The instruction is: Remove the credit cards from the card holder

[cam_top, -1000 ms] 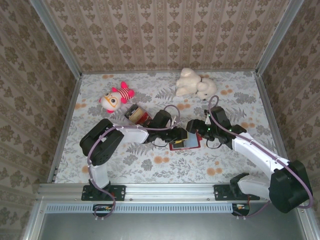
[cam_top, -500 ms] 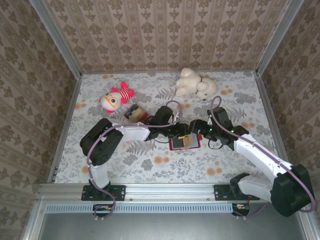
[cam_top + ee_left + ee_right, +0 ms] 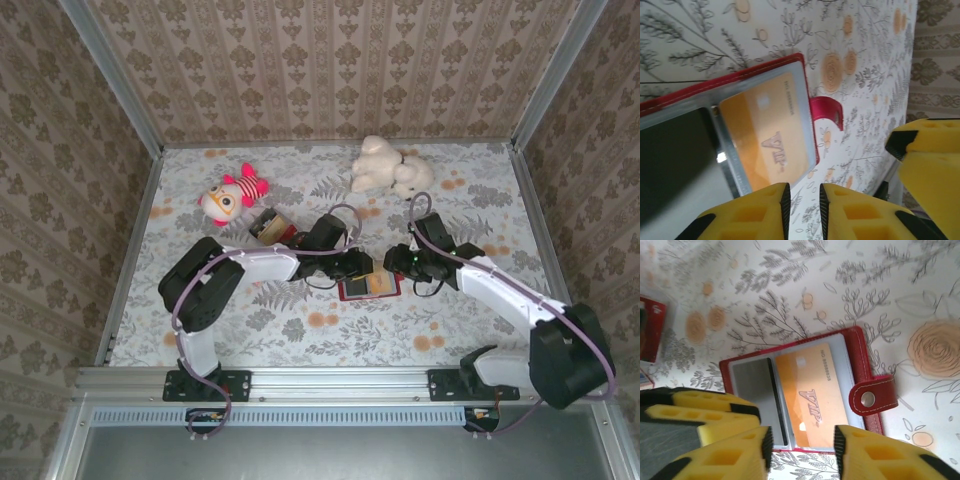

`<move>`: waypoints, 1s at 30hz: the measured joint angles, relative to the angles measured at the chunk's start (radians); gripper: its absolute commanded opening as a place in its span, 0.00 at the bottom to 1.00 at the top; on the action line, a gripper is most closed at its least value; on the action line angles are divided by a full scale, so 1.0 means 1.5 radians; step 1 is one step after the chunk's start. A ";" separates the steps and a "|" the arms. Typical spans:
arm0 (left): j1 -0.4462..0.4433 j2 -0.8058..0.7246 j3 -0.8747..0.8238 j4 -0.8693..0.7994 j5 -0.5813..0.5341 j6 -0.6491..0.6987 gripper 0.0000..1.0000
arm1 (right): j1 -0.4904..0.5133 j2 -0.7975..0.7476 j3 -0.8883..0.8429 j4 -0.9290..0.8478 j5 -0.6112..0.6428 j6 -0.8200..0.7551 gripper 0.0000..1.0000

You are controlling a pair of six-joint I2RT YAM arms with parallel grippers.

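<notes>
The red card holder (image 3: 368, 288) lies open and flat on the floral table between my two grippers. Its right pocket holds a yellow-orange credit card (image 3: 812, 395) marked VIP, which also shows in the left wrist view as the orange card (image 3: 767, 135). The grey pocket (image 3: 752, 385) beside it reflects light, so I cannot tell what it holds. My right gripper (image 3: 802, 452) is open, its tips standing over the holder's near edge at the orange card's end. My left gripper (image 3: 804, 205) has a narrow gap with only table showing between the tips, just off the holder's corner.
A white plush toy (image 3: 388, 168) sits at the back. A red-and-white doll (image 3: 232, 195) and a small clear box (image 3: 270, 227) lie at the back left, close to the left arm. Patterned walls enclose the table on three sides.
Both grippers have narrowed, the right one by much more. Only the right gripper has drawn in closer to the open holder. The holder has stayed in place.
</notes>
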 measured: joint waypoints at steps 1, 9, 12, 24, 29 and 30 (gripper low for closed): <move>0.000 -0.001 0.000 -0.006 -0.006 0.002 0.21 | 0.002 0.016 0.004 0.000 -0.004 -0.002 0.29; -0.007 0.001 0.002 -0.031 -0.037 0.001 0.19 | 0.021 0.125 0.041 0.000 -0.009 -0.013 0.19; -0.014 0.015 0.011 -0.033 -0.040 0.000 0.20 | 0.022 0.152 0.046 0.000 -0.004 -0.013 0.25; -0.021 0.049 0.017 -0.034 -0.047 -0.018 0.29 | 0.022 0.171 0.047 -0.006 0.041 -0.006 0.30; -0.021 0.049 0.017 -0.034 -0.050 -0.026 0.29 | 0.021 0.187 0.043 0.003 0.041 -0.002 0.25; -0.021 0.049 0.017 -0.034 -0.050 -0.028 0.29 | 0.021 0.189 0.042 0.003 0.041 -0.001 0.24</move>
